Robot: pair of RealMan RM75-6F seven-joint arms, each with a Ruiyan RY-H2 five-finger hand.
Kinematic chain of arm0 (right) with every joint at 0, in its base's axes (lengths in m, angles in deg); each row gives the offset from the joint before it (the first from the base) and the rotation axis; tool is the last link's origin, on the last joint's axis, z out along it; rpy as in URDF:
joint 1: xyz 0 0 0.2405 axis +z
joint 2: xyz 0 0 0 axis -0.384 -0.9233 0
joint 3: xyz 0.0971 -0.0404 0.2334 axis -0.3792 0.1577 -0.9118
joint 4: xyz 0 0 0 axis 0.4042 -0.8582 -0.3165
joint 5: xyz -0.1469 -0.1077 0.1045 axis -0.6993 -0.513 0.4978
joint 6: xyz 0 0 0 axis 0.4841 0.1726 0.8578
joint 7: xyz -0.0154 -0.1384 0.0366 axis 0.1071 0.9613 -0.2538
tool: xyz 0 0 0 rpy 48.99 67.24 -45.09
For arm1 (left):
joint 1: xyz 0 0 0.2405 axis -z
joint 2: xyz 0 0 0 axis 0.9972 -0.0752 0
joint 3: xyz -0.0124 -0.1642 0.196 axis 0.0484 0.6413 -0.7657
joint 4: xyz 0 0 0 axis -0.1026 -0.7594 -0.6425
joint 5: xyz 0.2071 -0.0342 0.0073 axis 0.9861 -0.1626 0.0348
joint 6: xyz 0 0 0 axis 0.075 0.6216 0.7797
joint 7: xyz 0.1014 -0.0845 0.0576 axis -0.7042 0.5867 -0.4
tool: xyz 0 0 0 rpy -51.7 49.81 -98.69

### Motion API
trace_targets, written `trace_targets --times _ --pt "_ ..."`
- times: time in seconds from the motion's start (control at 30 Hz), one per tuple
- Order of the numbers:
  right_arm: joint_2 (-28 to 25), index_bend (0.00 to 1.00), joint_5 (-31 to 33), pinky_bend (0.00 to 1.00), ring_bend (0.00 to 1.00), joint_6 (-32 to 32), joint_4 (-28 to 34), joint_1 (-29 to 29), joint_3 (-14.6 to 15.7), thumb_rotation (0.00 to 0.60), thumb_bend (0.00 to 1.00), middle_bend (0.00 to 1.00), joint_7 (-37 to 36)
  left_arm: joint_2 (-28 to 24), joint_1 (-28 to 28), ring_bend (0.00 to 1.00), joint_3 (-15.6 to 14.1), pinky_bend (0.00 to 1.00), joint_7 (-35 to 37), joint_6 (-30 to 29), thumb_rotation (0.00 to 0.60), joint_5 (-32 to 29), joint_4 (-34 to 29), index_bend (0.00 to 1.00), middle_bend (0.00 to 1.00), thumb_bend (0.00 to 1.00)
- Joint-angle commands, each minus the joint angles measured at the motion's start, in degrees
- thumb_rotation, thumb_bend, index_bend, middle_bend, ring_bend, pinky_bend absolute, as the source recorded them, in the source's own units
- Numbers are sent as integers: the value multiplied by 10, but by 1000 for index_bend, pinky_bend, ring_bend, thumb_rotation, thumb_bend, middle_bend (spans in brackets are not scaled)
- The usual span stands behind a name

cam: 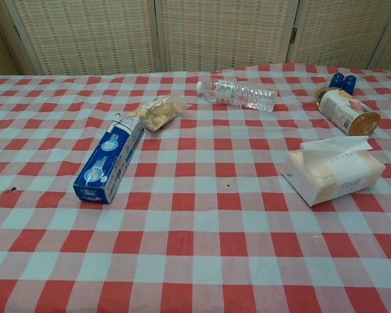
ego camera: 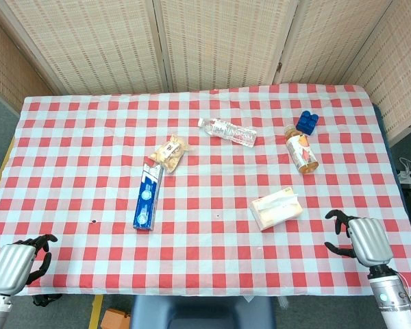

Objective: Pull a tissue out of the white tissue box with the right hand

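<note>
The white tissue box (ego camera: 277,210) lies on the red-checked tablecloth at the right of centre, with a tissue sticking up from its top slot; the chest view shows the tissue box (cam: 332,172) at the right. My right hand (ego camera: 359,239) hovers at the table's near right edge, a short way right of and nearer than the box, fingers curled and apart, holding nothing. My left hand (ego camera: 17,263) hovers at the near left corner, empty, fingers loosely bent. Neither hand appears in the chest view.
A blue toothpaste box (ego camera: 147,194) lies left of centre with a snack bag (ego camera: 169,152) behind it. A clear water bottle (ego camera: 227,131) lies at the back middle. A lying jar (ego camera: 302,151) and a blue block (ego camera: 306,122) sit behind the tissue box.
</note>
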Motion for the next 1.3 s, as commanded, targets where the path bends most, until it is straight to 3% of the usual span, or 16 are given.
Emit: trace_targets --times 0.03,0.4,0.63,0.87,0.97,1.1,1.3 --pt "0 390 -1 1000 654 1 -1 0 0 600 24 607 0 0 -1 567 0 611 -1 -1 600 0 0 384 504 540" --pt "3 389 -2 986 636 0 -3 1 1 600 24 607 3 -1 -2 566 0 611 -4 -1 600 -2 -2 384 504 539" --pt "5 383 -13 765 455 11 -5 -4 4 600 25 553 -2 -1 -3 567 -2 611 -11 -8 600 7 -6 384 504 539" --pt "28 352 -27 754 442 4 -15 8 1 600 25 525 4 -2 -4 567 0 611 -6 -4 600 -1 -8 384 505 540" --pt "53 319 -28 770 473 -5 -29 25 -12 600 25 527 13 -2 -4 567 -2 611 -9 -4 600 3 -10 384 505 539" --pt "93 322 -22 925 683 -24 -56 56 -36 600 25 643 24 -1 -3 567 -2 611 -10 -2 600 2 -10 384 505 539" --pt "119 299 -5 962 728 -57 -77 81 -47 600 28 680 48 -2 -3 567 -1 612 -8 -1 600 -1 -9 384 505 539"
